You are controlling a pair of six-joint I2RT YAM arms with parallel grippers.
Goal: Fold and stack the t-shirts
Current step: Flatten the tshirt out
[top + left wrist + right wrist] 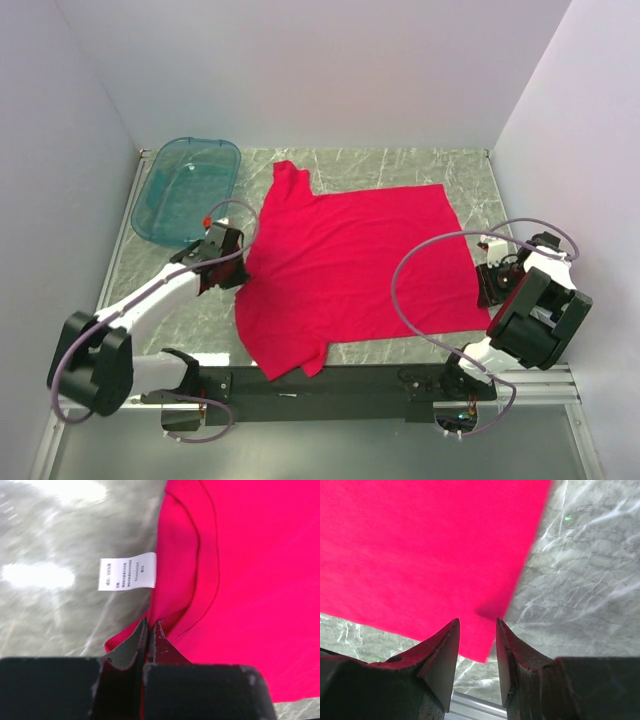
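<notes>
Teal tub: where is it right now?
Top view: teal tub sits at the far-left corner of the table, just beyond the left gripper, left of the red t-shirt.

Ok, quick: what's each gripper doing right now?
Left gripper: shut on the red t-shirt, at its edge by the white label.
Right gripper: open, holding nothing, at the shirt's corner.

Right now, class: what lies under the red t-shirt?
Marbled table shows beside the t-shirt, so it lies on that. Anything beneath the cloth is covered from view.
</notes>
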